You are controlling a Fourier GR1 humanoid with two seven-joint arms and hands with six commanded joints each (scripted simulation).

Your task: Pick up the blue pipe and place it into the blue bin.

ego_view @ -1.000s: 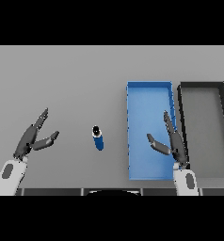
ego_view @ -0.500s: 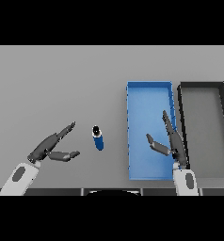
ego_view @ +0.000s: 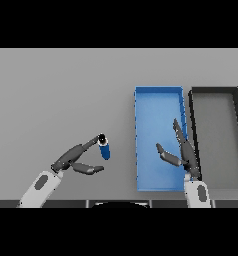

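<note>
A short blue pipe (ego_view: 104,147) with a dark open end lies on the grey table, left of the blue bin (ego_view: 158,100). My left hand (ego_view: 71,159) is open, its straight fingers reaching to the pipe's dark end and its thumb stretched out below the pipe. Whether the fingertips touch the pipe cannot be told. My right hand (ego_view: 183,152) hangs open over the blue bin's right side, fingers pointing away from me.
A dark grey bin (ego_view: 216,92) stands directly right of the blue bin, their walls side by side. Both bins hold nothing. Bare grey table stretches to the left and behind the pipe.
My left hand has swung right and slightly back towards me from the table's left part until its fingers reach the pipe. The pipe and my right hand have stayed in place.
</note>
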